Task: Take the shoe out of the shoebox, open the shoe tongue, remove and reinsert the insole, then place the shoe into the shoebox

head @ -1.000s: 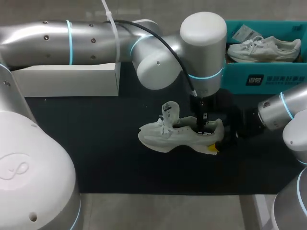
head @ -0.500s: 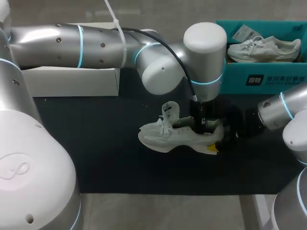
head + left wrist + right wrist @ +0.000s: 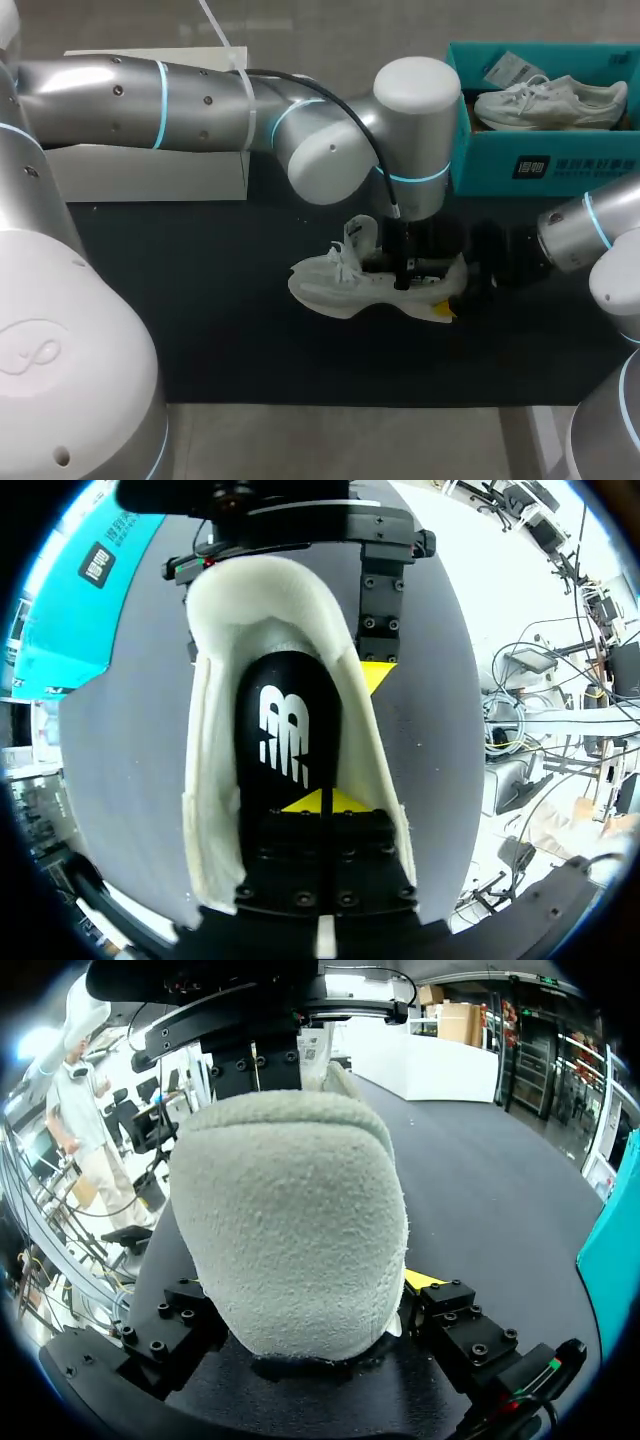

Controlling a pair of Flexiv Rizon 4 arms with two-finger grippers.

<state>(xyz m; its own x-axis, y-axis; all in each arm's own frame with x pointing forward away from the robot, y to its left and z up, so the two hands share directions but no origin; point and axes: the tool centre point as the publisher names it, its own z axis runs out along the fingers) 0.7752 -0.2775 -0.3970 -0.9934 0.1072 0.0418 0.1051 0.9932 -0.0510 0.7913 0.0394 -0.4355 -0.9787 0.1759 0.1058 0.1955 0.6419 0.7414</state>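
The dark, matte worktop point(image 3: 200, 310) carries two boxes and two sneakers, with two smooth silver arms over it. The left arm point(image 3: 200, 95) crosses from the left to the middle; the right arm point(image 3: 590, 235) comes in low from the right.

A plain white rectangular box point(image 3: 150, 175) stands at the back left; what it holds cannot be seen. The teal shoebox point(image 3: 560, 165), open-topped cardboard, stands at the back right. It holds one white sneaker, the second sneaker point(image 3: 550, 103), sitting upright, and a pale paper tag point(image 3: 508, 70).

The sneaker point(image 3: 345, 285) is out of the shoebox and rests on the worktop's middle, toe to the left. It is off-white with a thick curved sole, its laces point(image 3: 343, 262) loose and its padded tongue point(image 3: 357, 232) standing up. Its rounded heel looks like soft, napped suede. One smooth black insole point(image 3: 285, 730) with a white mark lies flat inside.

The left gripper point(image 3: 320, 802) reaches down into the shoe's mouth, its jaws clenched together with nothing seen between them, yellow tips against the insole. The right gripper point(image 3: 310, 1300) has its jaws grasping the sneaker's heel from both sides.
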